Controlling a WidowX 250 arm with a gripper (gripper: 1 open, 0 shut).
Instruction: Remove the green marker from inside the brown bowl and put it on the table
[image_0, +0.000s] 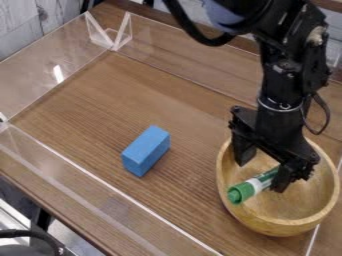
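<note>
The green marker (254, 187) lies inside the brown bowl (274, 222) at the table's front right, its dark green cap pointing left toward the rim. My gripper (267, 174) points straight down into the bowl and stands open. Its black fingers (242, 152) straddle the marker's white barrel, one on each side. I cannot tell whether the fingers touch the marker. The wood-grain table (147, 90) spreads out to the left of the bowl.
A blue rectangular block (146, 150) lies on the table left of the bowl. Low clear plastic walls (54, 72) border the tabletop at the left, the back and the front edge. The black arm rises from the bowl toward the top right.
</note>
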